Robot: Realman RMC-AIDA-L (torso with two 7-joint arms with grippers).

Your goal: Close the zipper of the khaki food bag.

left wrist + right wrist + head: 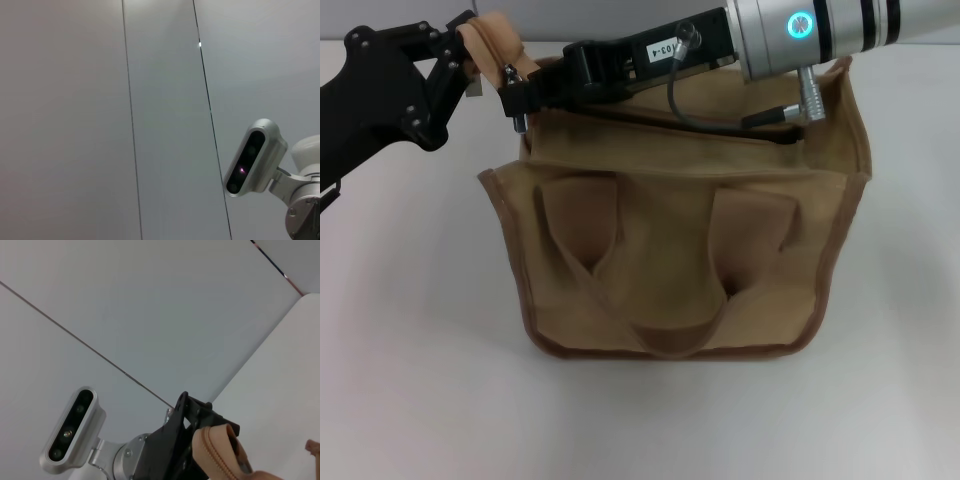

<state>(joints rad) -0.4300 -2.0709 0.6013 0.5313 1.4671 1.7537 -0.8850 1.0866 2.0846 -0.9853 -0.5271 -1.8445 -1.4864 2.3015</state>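
The khaki food bag [670, 270] stands upright on the white table, one looped handle hanging down the front. The zipper [660, 118] runs along the bag's top, under my right arm. My right gripper [517, 98] reaches across the top to the bag's left end and is shut on the zipper's pull tab [520, 123], which glints silver just below the fingertips. My left gripper [472, 52] is at the far left, shut on the tan zipper end tab [492, 38]. In the right wrist view that tab [220, 447] sits in the black left gripper [197, 440].
The white table [410, 380] lies bare around the bag. A grey panelled wall [150, 125] fills both wrist views. The right arm's wrist camera [252, 162] shows in the left wrist view, and the left arm's wrist camera [72, 432] in the right wrist view.
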